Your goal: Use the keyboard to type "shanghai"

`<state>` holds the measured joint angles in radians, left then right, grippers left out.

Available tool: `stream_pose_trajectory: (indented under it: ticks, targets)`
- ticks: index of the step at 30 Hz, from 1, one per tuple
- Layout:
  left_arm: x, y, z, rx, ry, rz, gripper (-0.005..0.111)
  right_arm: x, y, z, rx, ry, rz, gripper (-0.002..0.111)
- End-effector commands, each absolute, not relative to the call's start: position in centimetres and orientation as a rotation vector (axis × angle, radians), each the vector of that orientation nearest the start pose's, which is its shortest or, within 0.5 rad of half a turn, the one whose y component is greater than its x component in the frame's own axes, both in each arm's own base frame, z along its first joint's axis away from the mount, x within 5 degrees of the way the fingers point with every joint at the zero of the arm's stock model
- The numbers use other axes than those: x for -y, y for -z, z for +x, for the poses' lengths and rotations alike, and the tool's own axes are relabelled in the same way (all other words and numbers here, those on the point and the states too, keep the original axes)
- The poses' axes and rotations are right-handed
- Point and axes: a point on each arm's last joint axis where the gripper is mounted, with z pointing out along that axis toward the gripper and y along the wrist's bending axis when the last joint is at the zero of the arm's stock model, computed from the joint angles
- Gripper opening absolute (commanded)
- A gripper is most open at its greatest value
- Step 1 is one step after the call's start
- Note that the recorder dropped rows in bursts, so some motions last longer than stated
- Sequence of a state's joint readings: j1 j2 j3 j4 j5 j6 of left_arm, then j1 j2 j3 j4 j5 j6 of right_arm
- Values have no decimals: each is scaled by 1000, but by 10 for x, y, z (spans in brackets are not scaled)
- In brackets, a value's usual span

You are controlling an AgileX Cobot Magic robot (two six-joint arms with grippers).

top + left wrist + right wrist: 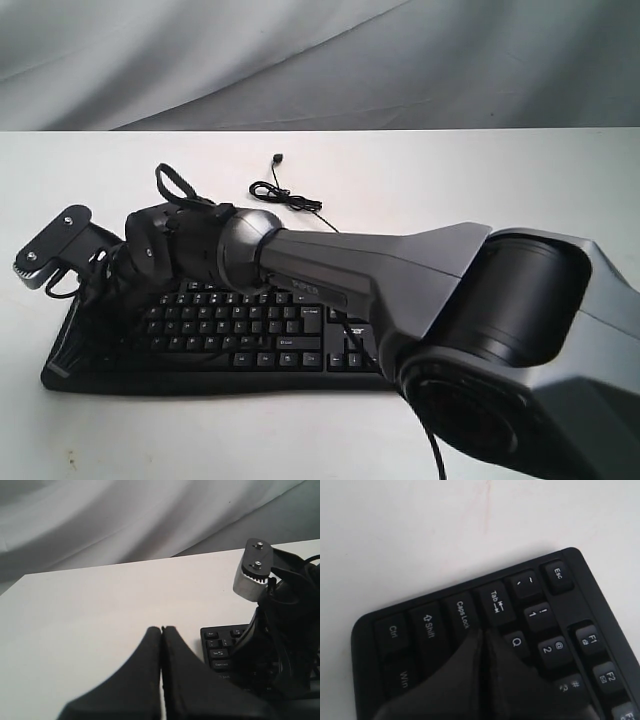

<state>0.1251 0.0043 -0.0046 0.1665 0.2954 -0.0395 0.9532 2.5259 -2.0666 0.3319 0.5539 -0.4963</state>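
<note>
Keyboard [230,335], black, full-size, flat on white desk [450,180]: stiff, light, liable to slide, judged best pressed key-top downward, not gripped; right pincer [482,635] pressed together over its keys, left pincer [161,630] likewise, beside it

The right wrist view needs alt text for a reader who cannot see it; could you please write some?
The right gripper, its two black fingers pressed together, points at the corner of a black keyboard, tips beside the Caps Lock and Tab keys. Esc, Shift, Ctrl and Q legends are readable, and the white table lies beyond.
</note>
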Motion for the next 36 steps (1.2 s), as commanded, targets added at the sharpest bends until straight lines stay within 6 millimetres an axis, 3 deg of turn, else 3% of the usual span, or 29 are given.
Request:
stream_pose_trajectory:
  ticks: [1, 7, 13, 19, 23, 27, 36]
  targets:
    - [-11, -188, 54, -1771, -210, -37, 0, -452, -145, 313, -2022, -505, -1432, 0]
    - [-11, -188, 54, -1765, -209, -36, 0, -434, -197, 323, -2010, -478, -1360, 0]
    - [-10, -189, 54, -1750, -208, -34, 0, -410, -215, 318, -2079, -447, -1364, 0]
    - [-10, -189, 54, -1750, -208, -34, 0, -367, -210, 310, -2169, -483, -1224, 0]
    - [-10, -189, 54, -1750, -208, -34, 0, -338, -193, 302, -2216, -483, -1115, 0]
    - [-10, -189, 54, -1750, -208, -34, 0, -329, -171, 298, -2251, -469, -1092, 0]
    - [-10, -189, 54, -1750, -208, -34, 0, -333, -137, 299, -2298, -452, -1103, 0]
